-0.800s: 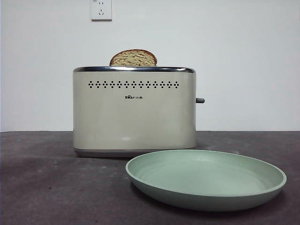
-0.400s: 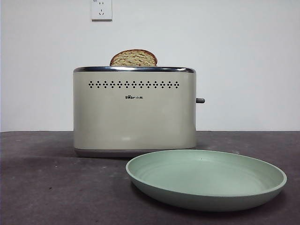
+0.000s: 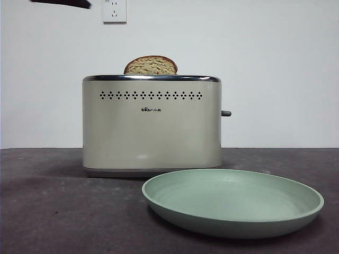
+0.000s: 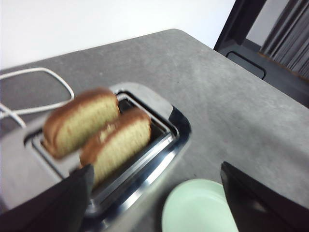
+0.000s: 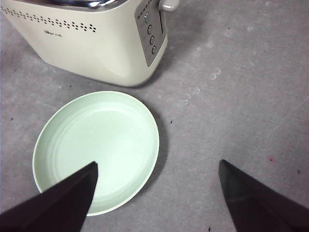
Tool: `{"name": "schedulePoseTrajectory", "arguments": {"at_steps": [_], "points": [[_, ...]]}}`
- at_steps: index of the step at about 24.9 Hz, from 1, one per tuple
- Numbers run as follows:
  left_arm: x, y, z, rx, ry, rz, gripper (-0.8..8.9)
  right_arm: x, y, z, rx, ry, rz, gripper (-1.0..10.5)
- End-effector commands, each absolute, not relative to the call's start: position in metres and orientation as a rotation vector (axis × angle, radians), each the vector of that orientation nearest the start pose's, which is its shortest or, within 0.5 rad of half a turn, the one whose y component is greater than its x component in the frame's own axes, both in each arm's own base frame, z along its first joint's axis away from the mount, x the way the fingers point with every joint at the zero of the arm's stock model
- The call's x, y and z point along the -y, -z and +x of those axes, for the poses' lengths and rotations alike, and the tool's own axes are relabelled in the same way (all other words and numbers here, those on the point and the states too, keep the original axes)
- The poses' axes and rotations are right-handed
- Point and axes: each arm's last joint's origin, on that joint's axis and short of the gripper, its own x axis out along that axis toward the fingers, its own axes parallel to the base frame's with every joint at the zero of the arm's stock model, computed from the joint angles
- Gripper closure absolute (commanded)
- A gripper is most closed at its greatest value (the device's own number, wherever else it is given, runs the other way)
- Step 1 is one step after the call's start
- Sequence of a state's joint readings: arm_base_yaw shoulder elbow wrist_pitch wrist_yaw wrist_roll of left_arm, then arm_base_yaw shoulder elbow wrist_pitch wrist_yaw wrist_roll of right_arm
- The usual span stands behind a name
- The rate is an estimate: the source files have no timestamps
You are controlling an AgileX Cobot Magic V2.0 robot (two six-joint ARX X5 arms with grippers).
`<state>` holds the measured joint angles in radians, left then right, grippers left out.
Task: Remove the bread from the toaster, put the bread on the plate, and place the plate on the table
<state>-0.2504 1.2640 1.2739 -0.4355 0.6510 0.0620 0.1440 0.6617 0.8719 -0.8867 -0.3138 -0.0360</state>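
The cream toaster (image 3: pixel 151 124) stands on the table (image 3: pixel 53 211). Two slices of toast stick up from its slots; I cannot tell which one is the task's bread. The left wrist view shows the slice nearer the plate (image 4: pixel 118 145) and the farther slice (image 4: pixel 79 123); the front view shows only one domed top (image 3: pixel 151 65). The mint-green plate (image 3: pixel 233 203) lies empty in front of the toaster. My left gripper (image 4: pixel 156 166) is open, high above the toaster (image 4: pixel 169 125). My right gripper (image 5: pixel 158 163) is open above the plate (image 5: pixel 96 150), touching nothing.
A white cord (image 4: pixel 34 89) lies on the table behind the toaster. The toaster's grey lever (image 3: pixel 226 113) sticks out on its right side. A black arm tip (image 3: pixel 61 3) shows at the front view's top left. A wall socket (image 3: pixel 114 10) sits behind.
A black arm tip has come into the front view at the top left. The toaster, toast and plate have not moved.
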Motion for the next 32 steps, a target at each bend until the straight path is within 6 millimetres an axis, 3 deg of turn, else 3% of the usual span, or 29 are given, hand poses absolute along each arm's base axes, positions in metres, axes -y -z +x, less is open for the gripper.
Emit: {"name": "schedulePoseTrajectory", "arguments": {"at_steps": [1,10,23,26,32], "points": [[0.096,-0.382,0.278,-0.393,0.929,0.012,3.83,-0.026,-0.321,0.110,-0.660,-0.451,0.041,5.4],[0.128,-0.362,0.324,-0.443,0.953,0.085,3.83,-0.026,-0.321,0.110,-0.660,-0.451,0.042,5.4],[0.155,-0.326,0.345,-0.478,0.921,0.225,3.87,-0.025,-0.320,0.110,-0.673,-0.449,0.045,5.4],[0.161,-0.320,0.346,-0.506,0.895,0.246,4.71,-0.025,-0.320,0.110,-0.675,-0.449,0.046,5.4],[0.165,-0.318,0.345,-0.514,0.903,0.248,7.50,-0.025,-0.320,0.110,-0.674,-0.449,0.045,5.4]]}}
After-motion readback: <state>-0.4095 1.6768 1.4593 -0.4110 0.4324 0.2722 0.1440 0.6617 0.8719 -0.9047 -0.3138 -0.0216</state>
